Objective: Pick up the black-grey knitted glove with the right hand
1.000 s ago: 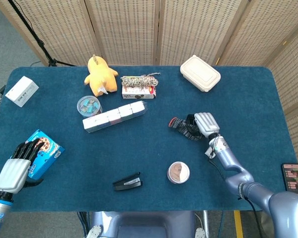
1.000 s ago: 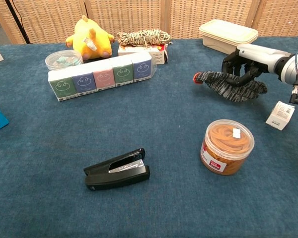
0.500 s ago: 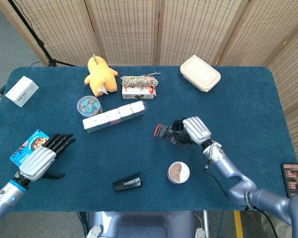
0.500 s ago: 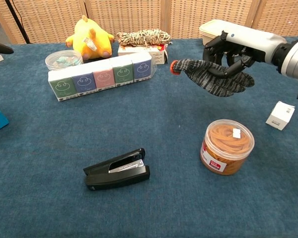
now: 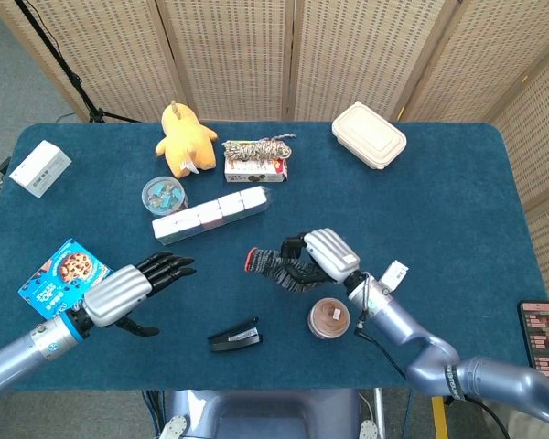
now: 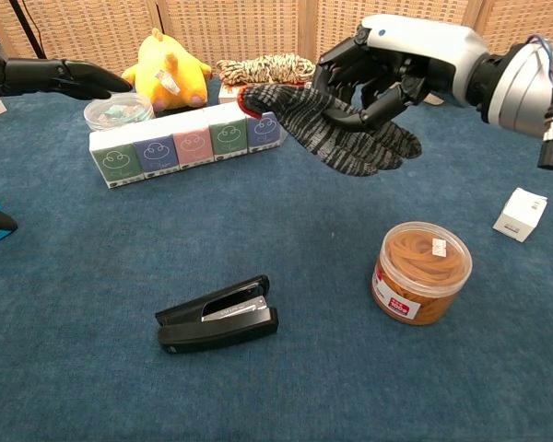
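My right hand [image 5: 325, 253] [image 6: 396, 57] grips the black-grey knitted glove [image 5: 276, 266] [image 6: 327, 131] and holds it in the air above the middle of the blue table [image 5: 457, 201]. The glove hangs leftward from the fingers, its red cuff tip [image 6: 247, 95] pointing left. My left hand [image 5: 133, 287] [image 6: 51, 76] floats at the left with fingers stretched out flat toward the glove, holding nothing.
Under the glove lie a black stapler [image 5: 234, 337] [image 6: 218, 316] and a tub of rubber bands [image 5: 329, 318] [image 6: 421, 272]. A row of small boxes [image 5: 209, 215], a yellow plush [image 5: 185, 139], a yarn bundle [image 5: 256, 151], a lidded container [image 5: 369, 134], a blue snack box [image 5: 62, 271] and white boxes [image 5: 40, 167] [image 6: 519, 214] surround them.
The right hand has carried the glove up and leftward across the table. The left hand has left the blue snack box and reached rightward, fingers extended.
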Available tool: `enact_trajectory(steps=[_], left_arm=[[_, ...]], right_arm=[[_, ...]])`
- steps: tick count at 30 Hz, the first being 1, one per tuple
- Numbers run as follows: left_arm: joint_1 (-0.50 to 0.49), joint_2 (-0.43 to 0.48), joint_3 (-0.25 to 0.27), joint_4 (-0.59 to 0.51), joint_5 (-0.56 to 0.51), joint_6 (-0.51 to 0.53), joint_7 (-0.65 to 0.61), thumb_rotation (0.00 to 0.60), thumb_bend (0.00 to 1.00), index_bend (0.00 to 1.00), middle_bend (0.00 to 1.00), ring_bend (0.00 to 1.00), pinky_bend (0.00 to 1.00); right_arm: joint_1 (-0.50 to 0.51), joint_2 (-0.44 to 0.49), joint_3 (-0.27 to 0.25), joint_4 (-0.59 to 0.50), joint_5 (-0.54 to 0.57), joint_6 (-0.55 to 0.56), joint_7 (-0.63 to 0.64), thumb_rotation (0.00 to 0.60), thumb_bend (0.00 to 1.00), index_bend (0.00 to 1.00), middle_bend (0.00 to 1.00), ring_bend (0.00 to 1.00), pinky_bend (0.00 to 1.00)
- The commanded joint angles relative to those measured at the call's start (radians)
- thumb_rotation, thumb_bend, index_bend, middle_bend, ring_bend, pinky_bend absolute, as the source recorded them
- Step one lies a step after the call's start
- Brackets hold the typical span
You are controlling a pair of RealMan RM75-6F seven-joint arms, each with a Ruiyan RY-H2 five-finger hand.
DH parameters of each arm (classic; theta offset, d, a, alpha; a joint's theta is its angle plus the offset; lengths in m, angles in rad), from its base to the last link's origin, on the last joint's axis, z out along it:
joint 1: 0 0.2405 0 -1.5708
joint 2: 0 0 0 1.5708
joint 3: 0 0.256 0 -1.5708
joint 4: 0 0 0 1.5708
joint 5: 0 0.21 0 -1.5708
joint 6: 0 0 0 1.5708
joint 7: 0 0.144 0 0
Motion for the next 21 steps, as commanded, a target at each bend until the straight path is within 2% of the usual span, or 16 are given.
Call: enact_trajectory(steps=[1, 6, 11, 21], left_arm=[[-0.037, 0.039, 0.001, -0.053, -0.016, -0.043, 0.008, 0.6, 0.09, 0.0, 0.0, 0.0, 0.0], [-0.068, 0.09, -0.002, -0.12, -0.045, -0.089, 0.054, 0.6, 0.09, 0.0, 0.0, 0.0, 0.0], [-0.102, 0.136, -0.009, -0.167, -0.081, -0.134, 0.051, 0.6, 0.09, 0.0, 0.0, 0.0, 0.0], [-0.147, 0.138, -0.018, -0.192, -0.114, -0.181, 0.057, 0.6, 0.09, 0.0, 0.0, 0.0, 0.0]], right_arm=[[0.003, -0.013, 0.006, -0.006, 0.009, 0.005, -0.014, 0.6, 0.58, 0.6, 0.59, 0.53, 0.67], [-0.002, -0.021, 0.008, -0.018, 0.016, 0.016, -0.013, 0.6, 0.58, 0.6, 0.59, 0.53, 0.67], [-0.025, -0.004, 0.008, -0.062, -0.001, 0.047, 0.061, 0.6, 0.58, 0.6, 0.59, 0.53, 0.67], [-0.039, -0.027, -0.008, -0.059, -0.021, 0.064, 0.138, 0.6, 0.58, 0.6, 0.59, 0.53, 0.67]])
